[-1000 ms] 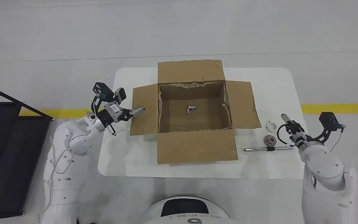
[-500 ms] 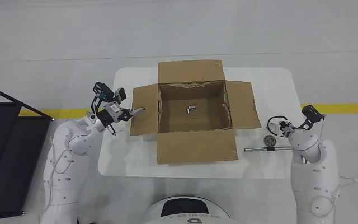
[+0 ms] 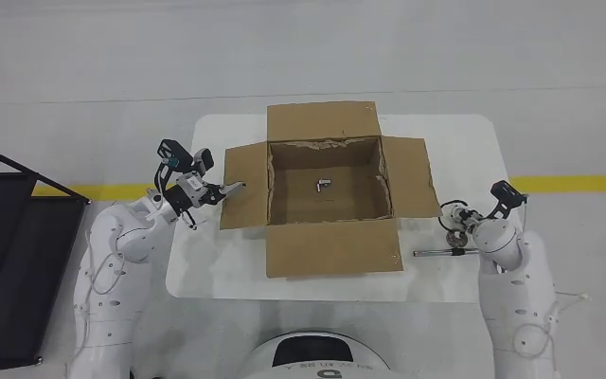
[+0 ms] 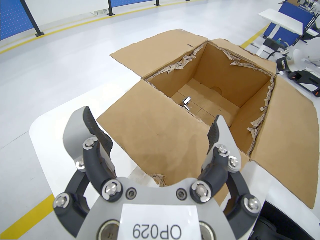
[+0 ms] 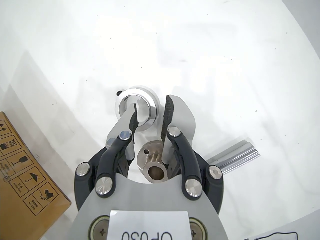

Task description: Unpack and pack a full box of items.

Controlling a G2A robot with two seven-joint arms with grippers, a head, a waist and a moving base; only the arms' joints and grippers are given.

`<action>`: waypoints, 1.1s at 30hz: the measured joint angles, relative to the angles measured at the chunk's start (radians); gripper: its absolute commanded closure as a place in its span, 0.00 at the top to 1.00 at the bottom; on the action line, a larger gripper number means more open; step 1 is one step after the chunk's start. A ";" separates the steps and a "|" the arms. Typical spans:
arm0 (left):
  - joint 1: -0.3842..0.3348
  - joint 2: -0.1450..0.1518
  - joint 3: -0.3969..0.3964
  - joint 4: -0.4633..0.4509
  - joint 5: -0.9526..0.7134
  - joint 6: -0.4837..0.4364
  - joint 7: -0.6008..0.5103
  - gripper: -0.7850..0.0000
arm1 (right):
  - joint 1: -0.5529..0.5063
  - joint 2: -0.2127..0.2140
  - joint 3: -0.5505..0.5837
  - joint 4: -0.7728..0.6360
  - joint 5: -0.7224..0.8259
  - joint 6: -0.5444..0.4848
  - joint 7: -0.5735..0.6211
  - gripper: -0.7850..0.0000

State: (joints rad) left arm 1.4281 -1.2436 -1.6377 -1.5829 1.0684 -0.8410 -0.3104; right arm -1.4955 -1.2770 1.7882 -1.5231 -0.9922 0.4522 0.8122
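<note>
My right arm has come in toward the cardboard box (image 3: 327, 248) during the last second. Before, it stood far out past the loose parts. Now the right claw (image 5: 150, 103) hangs directly over them, just off the box's right flap. The claw is released but set narrow. One finger is over the bore of the aluminium ring (image 5: 140, 92) and the other is outside it, so the ring's wall lies between them, and I see no squeeze yet. The brass flanged bushing (image 5: 152, 159) sits just behind the ring, under the palm. The steel rod (image 5: 235, 157) lies beside it, nearer to me, on the white bench (image 3: 454, 142).

The left claw (image 4: 152, 116) has not moved. It is released, holds nothing, and hovers beside the box's left flap.

Inside the box, only one small metal bracket (image 3: 324, 183) lies on the floor, as before.

I judge that the ring is the next part to be moved. The grip on the ring's thin wall must close squarely, because otherwise the smooth ring may slip out.
</note>
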 measured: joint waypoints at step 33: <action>0.000 0.000 0.000 0.000 0.000 0.000 0.000 1.00 | -0.355 -0.045 0.285 -0.459 0.922 -0.228 -0.154 0.00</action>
State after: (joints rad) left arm 1.4281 -1.2436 -1.6377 -1.5829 1.0684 -0.8410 -0.3104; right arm -1.8507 -1.3224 2.0733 -1.9817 -0.0704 0.2247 0.6585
